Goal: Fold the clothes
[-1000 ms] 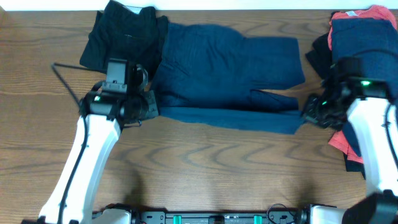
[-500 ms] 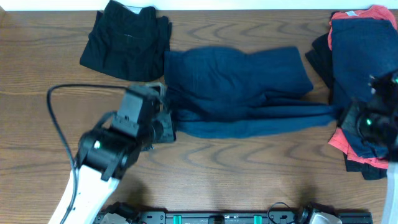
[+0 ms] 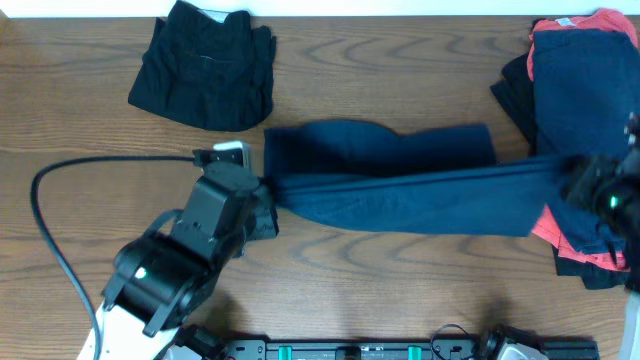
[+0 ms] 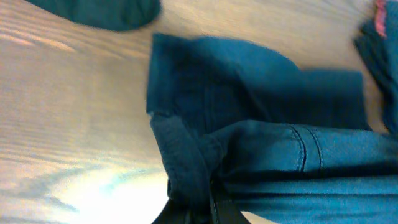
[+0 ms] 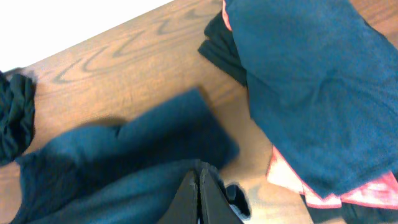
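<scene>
Barely visible, left end effector (image 4: 208, 200) and right end effector (image 5: 200, 182) clenching navy garment (image 3: 400, 182).

Wood-grain tbl (image 3: 400, 285); white strip (image 3: 400, 6) at far edge

Overhead cam looks straight down from far on the whole table (image 3: 400, 290), w/ both arms in view. Left wrist cam sits low and very near the navy garment (image 3: 400, 180), looking over the left gripper (image 4: 210, 208) at its bottom edge; the pic is blurred. Right wrist cam is higher, looking over the right gripper (image 5: 200, 193) toward the pile (image 5: 298, 81) and the table's back edge. All 3 views share the navy garment. Overhead & right wrist share also the black garment (image 3: 205, 65).
</scene>
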{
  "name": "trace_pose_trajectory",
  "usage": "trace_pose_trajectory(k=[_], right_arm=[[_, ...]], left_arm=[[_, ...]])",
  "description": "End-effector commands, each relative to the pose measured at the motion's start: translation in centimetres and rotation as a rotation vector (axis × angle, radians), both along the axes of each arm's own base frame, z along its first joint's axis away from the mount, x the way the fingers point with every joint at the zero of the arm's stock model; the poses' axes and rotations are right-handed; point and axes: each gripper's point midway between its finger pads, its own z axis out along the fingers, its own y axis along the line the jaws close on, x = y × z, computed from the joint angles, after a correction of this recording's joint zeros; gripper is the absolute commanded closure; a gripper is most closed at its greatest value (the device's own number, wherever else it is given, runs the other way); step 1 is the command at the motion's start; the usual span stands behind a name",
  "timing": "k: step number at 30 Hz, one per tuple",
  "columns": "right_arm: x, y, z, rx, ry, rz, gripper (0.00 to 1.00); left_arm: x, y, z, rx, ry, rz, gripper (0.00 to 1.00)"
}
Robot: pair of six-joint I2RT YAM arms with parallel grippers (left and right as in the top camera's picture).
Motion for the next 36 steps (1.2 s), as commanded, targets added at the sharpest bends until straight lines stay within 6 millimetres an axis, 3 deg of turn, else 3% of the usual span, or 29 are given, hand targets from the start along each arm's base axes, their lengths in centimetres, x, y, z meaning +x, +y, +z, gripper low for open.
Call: trace_pose_trajectory(k=[1,6,12,15,19,24,26,31,36], right_arm=[[2.8,-2.1,-1.8,-0.009,0.057,-0.044,0.99],[7.1,-2.9,-5.6,0.053,0.129,-0.021,0.99],[11.6,-2.7,-9.3,0.137,0.148,0.044,0.99],[11.9,-2.3,-10.9,0.157,0.189,0.071,0.99],[12.0,-0.1,-12.0,0.143,0.226,0.196,0.97],[11.7,2.8,-13.7,0.088,0.303,0.333,0.67],[11.3,3.2,-15.1,0.060,0.366,0.337,0.62],[10.3,5.0,-19.0,0.076,0.526,0.335,0.60],[9.7,5.6,-22.0,0.089,0.627,0.264,0.59]], left_arm=[[2.7,3.2,-0.3,0.161,-0.064,0.172,0.94],[6.2,3.2,-1.8,0.259,-0.085,0.240,0.94],[11.0,1.4,-5.0,0.276,-0.086,0.270,0.94],[11.8,0.6,-7.2,0.285,-0.044,0.250,0.94],[12.4,-0.2,-8.6,0.282,-0.020,0.235,0.94],[12.9,-0.5,-8.7,0.273,-0.031,0.236,0.94],[12.9,-0.5,-8.7,0.271,-0.033,0.236,0.94],[13.0,-0.7,-8.7,0.263,-0.034,0.232,0.94],[12.9,-0.8,-8.8,0.256,-0.029,0.225,0.94]])
